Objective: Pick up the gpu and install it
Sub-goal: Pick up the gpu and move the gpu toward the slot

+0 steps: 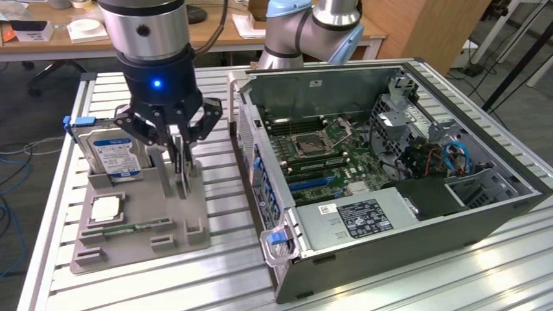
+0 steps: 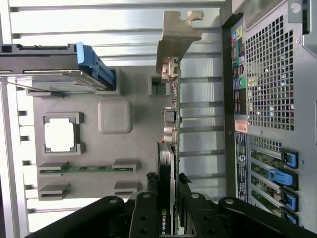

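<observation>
Pick-up step of the installation, judged to be at the grasp. Note the gripper [image 1: 180, 152] reaching straight down over the grey holder [image 1: 129, 249] and clamped narrowly on the gpu [image 1: 183, 178], with a fingertip [image 2: 151, 179] against each face of the card. See the gpu standing upright on edge at the side of the holder nearest the computer case [image 1: 389, 223], with its silvery end bracket [image 2: 176, 39] at the end away from the grip. Cannot tell whether the lower edge sits in the holder's slot or hangs just clear of it. Beside it on the same holder, apart from the gripper: the hard drive [image 1: 116, 152] with its blue label, upright in its cradle; the square processor chip [image 1: 105, 208]; the green memory stick [image 1: 138, 227], standing on its long edge. On the exterior view's right, the case lying open with the motherboard [image 1: 315, 146] face up and well apart from the gpu, so seating not yet begun. Judged to call for a straight upward draw with the grip kept firm and the card kept upright, lest the bracket snag the holder. Judged to call thereafter for matching the card's edge to a motherboard slot and the bracket to the rear openings by the blue latches [image 2: 290, 158].
</observation>
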Robot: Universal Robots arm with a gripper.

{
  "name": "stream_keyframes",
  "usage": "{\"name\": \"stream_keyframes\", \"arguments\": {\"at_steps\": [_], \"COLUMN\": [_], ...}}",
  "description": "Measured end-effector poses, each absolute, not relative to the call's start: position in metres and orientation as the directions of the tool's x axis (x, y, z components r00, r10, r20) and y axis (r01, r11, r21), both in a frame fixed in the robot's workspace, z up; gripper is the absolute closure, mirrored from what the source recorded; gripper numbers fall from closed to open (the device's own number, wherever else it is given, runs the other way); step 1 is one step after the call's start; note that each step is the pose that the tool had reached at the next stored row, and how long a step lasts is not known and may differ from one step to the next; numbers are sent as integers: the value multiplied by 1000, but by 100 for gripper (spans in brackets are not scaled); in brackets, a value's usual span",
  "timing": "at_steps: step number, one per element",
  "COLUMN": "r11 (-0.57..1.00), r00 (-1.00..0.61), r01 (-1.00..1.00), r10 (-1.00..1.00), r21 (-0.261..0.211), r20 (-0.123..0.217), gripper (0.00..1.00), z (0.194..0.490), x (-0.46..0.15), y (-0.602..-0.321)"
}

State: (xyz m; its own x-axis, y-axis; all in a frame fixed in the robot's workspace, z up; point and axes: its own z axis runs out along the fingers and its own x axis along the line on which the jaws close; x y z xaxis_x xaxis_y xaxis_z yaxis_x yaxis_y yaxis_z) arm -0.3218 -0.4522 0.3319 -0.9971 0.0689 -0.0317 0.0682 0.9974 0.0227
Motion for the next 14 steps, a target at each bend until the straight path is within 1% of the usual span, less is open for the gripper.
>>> {"name": "stream_keyframes", "arguments": {"at_steps": [14], "r11": [997], "r00": [-997], "r01": [68], "r10": [68], "r21": [23], "r20": [-32], "gripper": [74], "z": [352], "x": [-322], "y": [-452]}}
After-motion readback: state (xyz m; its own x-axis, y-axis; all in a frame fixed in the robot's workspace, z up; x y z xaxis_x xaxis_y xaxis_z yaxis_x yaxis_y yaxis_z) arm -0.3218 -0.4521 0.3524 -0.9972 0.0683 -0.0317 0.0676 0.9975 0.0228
